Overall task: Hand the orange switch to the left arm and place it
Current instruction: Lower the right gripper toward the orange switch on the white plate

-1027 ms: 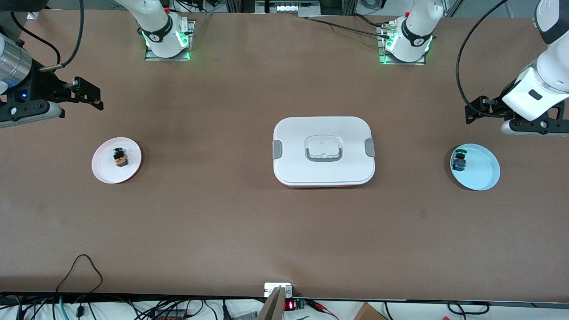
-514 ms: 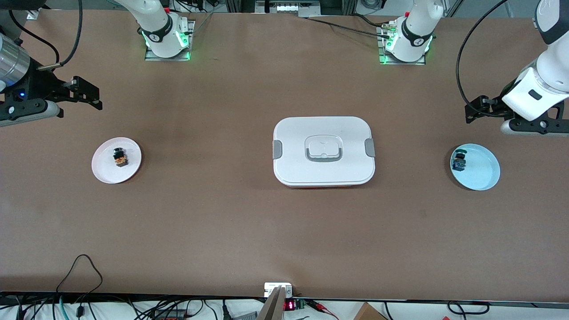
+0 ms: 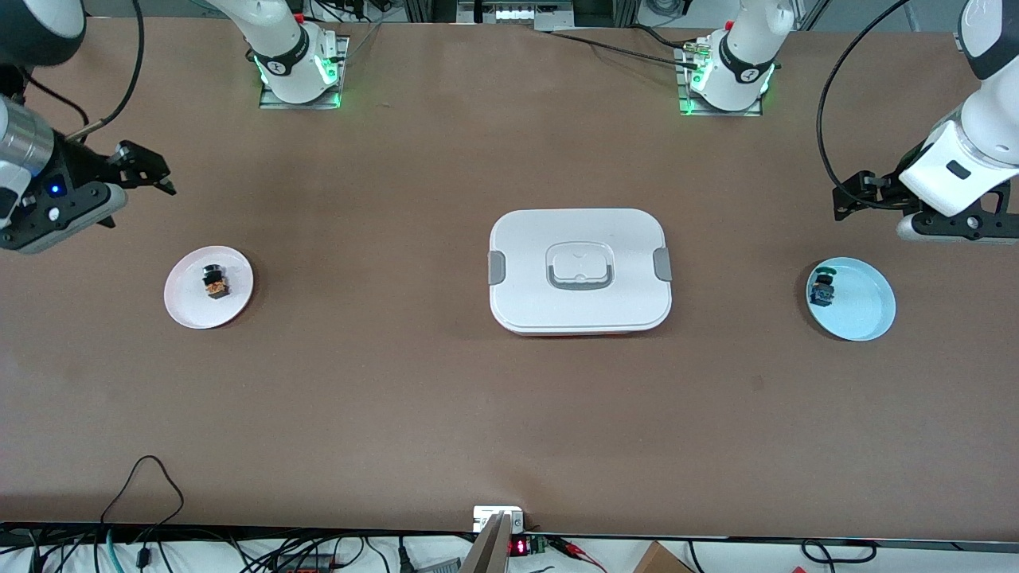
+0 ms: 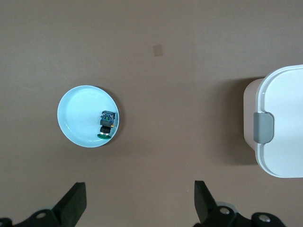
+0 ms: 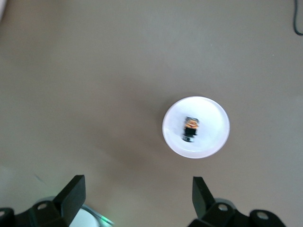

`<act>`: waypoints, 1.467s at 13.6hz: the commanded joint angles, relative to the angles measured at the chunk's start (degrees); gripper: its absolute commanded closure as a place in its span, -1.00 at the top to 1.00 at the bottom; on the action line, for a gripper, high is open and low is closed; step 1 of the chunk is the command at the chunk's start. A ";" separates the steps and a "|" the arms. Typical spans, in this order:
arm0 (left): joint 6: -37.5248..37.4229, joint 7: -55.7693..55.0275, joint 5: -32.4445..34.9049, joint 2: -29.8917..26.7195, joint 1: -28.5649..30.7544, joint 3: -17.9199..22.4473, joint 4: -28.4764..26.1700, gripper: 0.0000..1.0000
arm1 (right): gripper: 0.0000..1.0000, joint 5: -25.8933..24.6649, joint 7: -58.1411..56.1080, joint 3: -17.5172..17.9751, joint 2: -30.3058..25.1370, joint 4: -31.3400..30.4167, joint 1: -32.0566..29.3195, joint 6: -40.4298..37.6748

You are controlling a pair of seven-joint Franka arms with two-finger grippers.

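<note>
The right claw point(image 3: 147, 171) hangs over bare bench point(image 3: 358, 398) at the right arm's end, its jaws wide and holding nothing; in the right wrist view both fingers point(image 5: 71, 194) stand far apart with the white plate between them farther off. That white plate point(image 3: 187, 306) lies on the bench nearer to the front camera than the spot under the claw. The orange switch point(image 3: 214, 282) sits on it, lying close to the plate's middle, black cap toward the robots' bases; nothing touches it.

In the middle of the bench stands the box point(image 3: 579, 270), lid on, a grey clip at each short end and a grey-edged handle recess on top.

Toward the left arm's end lies a pale blue plate point(image 3: 864, 310), with a blue switch point(image 3: 821, 291) resting at its rim on the side toward the box. The left claw point(image 3: 848, 199) waits over bare bench beside that plate, jaws wide and empty.
</note>
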 commanded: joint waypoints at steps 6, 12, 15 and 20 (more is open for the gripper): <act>-1.34 1.24 -1.35 0.39 0.32 0.04 1.22 1.00 | 1.00 -5.81 -48.83 0.46 5.91 -14.72 -6.88 27.82; -1.43 1.24 -1.35 0.39 0.32 0.04 1.22 1.00 | 1.00 -5.46 -60.55 0.55 6.88 -25.98 -8.21 37.51; -2.13 1.24 -1.35 0.39 0.32 0.04 1.22 1.00 | 1.00 -4.85 -68.72 0.64 8.98 -28.19 -8.30 42.01; -2.22 1.24 -1.35 0.39 0.32 0.22 1.22 1.00 | 1.00 -4.06 -80.76 0.81 13.38 -28.19 -8.30 47.01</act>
